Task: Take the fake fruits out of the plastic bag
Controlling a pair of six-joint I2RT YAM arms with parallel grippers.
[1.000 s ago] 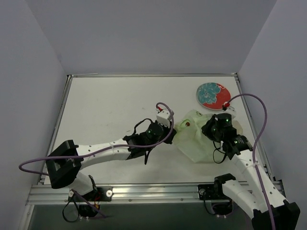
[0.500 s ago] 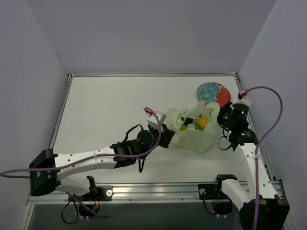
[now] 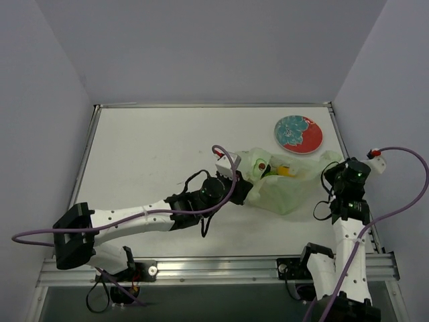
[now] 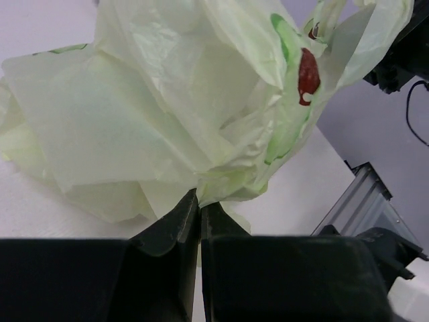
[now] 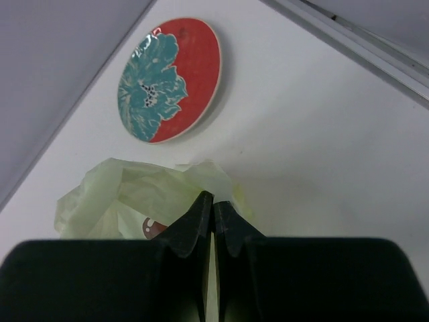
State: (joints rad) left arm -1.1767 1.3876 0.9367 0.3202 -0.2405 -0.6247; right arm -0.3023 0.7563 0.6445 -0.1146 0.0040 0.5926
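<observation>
The pale green plastic bag [image 3: 285, 191] lies stretched between my two grippers right of the table's middle. Through its open top I see a yellow fruit [image 3: 286, 171] and a lime-green one [image 3: 266, 176] inside; no orange fruit shows. My left gripper [image 3: 242, 186] is shut on the bag's left edge; in the left wrist view its tips [image 4: 199, 196] pinch a fold of the bag [image 4: 154, 114]. My right gripper [image 3: 333, 166] is shut on the bag's right edge; in the right wrist view its tips [image 5: 213, 200] pinch the bag's rim [image 5: 144, 191].
A round red-and-teal floral plate [image 3: 298, 133] lies just behind the bag near the back right, also in the right wrist view [image 5: 169, 79]. The table's metal rail [image 3: 348, 161] runs close beside my right gripper. Grey walls surround the table.
My right gripper has pulled the bag's right edge further right and toward the rail, stretching the bag wider and flatter. My left gripper has kept its hold on the left edge.
</observation>
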